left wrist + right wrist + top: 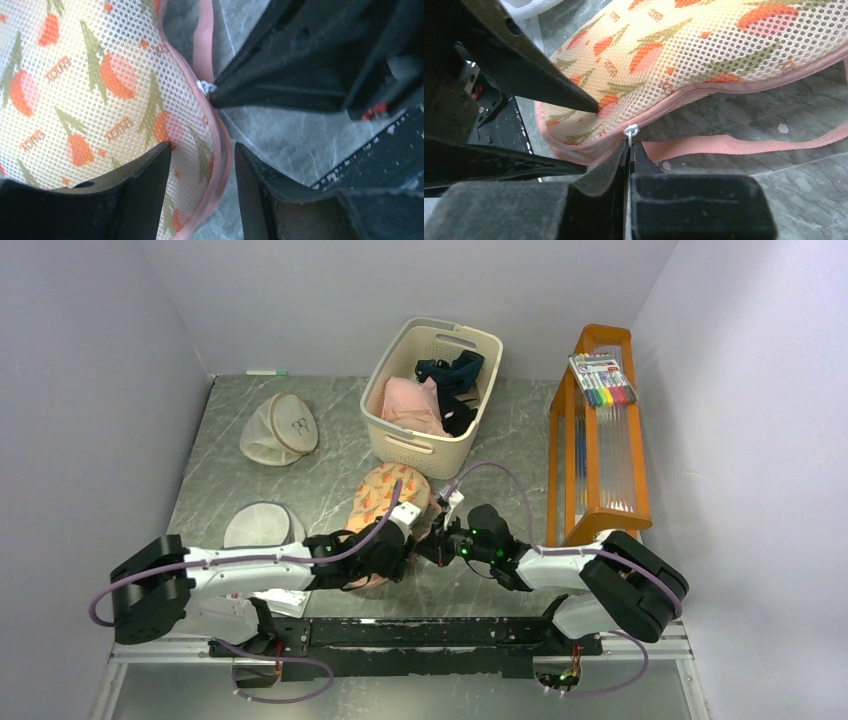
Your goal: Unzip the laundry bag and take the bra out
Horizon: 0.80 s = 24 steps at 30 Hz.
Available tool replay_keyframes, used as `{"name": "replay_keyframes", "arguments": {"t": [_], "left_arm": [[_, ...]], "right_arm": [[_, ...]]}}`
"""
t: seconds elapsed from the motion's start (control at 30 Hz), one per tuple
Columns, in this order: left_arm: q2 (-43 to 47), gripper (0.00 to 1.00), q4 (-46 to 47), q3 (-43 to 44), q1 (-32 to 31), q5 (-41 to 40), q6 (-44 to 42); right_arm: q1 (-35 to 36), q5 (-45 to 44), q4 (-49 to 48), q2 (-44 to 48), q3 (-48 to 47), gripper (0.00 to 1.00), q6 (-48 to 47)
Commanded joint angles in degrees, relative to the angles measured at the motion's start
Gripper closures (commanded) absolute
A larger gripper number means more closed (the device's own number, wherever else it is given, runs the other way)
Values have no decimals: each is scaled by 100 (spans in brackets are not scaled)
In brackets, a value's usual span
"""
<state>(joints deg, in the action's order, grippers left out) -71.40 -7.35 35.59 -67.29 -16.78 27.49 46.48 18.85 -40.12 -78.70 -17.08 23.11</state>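
The laundry bag (385,502) is lying zipped on the table (240,475). The right tool (629,150) is pinching its zip pull (630,132). The left tool (202,149) is straddling the rim, released. The bra is not showing, so unzipping is seemingly just beginning.

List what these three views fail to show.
Bra: in no view; mesh of the laundry bag hides its contents.
Bag's near end, top view: under the left arm.
Zip beyond the zip pull, right wrist view: behind the left fingers.
Left fingers' grip, left wrist view: unclear.
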Motion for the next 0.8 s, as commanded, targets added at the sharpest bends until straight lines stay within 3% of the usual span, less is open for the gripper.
{"name": "replay_keyframes", "arguments": {"t": [0.0,0.13,0.47,0.77], "left_arm": [[-512,42,-26,594,-24,-631,47],[-992,45,-6,852,-31,-677,4],[-848,93,-378,661,-28,-840,112],[-432,93,-488,161,-30,-640,318]], "right_arm": [[35,30,-292,198,104,100,-17],[42,21,-258,197,91,100,-37],[-144,-530,6,382,193,100,31],[-1243,-750,492,402,181,100,296]]}}
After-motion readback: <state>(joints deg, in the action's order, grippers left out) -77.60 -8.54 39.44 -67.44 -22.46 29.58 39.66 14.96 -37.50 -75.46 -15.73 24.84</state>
